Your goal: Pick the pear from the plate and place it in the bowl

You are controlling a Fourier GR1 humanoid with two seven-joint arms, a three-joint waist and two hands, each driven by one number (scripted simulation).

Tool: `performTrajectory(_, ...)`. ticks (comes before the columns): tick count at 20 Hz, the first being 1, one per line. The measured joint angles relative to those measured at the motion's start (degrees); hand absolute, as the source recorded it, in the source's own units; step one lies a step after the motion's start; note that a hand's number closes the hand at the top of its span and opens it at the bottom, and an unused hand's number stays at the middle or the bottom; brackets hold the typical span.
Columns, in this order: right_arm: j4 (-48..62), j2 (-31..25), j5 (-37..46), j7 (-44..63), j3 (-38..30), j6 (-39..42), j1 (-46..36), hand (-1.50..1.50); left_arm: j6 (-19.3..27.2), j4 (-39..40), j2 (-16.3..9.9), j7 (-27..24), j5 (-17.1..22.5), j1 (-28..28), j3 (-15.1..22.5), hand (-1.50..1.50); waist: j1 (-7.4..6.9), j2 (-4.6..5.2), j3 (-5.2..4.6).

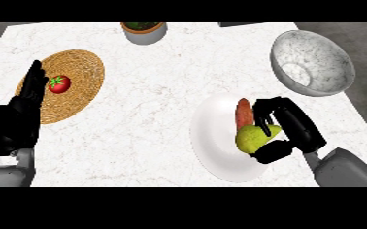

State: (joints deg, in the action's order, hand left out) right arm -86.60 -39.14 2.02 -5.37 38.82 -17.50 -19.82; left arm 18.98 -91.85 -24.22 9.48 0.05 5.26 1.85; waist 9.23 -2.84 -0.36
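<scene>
A yellow-green pear (250,138) lies on the white plate (215,140) at the lower right of the counter, beside a reddish-brown oblong vegetable (244,112). My right hand (290,126) is curled round the pear from the right, fingers above it and thumb below. The marbled grey bowl (313,69) stands behind the plate at the far right and holds nothing. My left hand (27,102) rests open at the left edge, fingers up.
A woven round mat (79,68) at the left carries a small red tomato (58,83). A grey plant pot (145,31) stands at the back middle. The counter's right edge runs just past the bowl.
</scene>
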Motion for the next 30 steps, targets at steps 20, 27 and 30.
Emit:
performTrajectory(20,2.4,-10.8,-9.6,-0.6,-32.6,-1.9,8.5,1.5,-4.4,0.9,3.9,-0.1,-2.1,7.0,3.1,0.0,-9.42,3.0,0.39)
performTrajectory(27,24.9,-8.5,0.1,-9.5,-33.2,-4.4,-1.4,1.5,-5.0,1.2,5.1,0.4,-2.8,8.4,3.4,0.0,-10.88,3.34,0.45)
performTrajectory(30,35.6,-6.7,3.1,-14.1,-33.9,-5.7,-6.1,1.5,-5.2,1.7,5.7,-0.9,-3.2,7.8,3.6,0.0,-11.3,3.47,0.47)
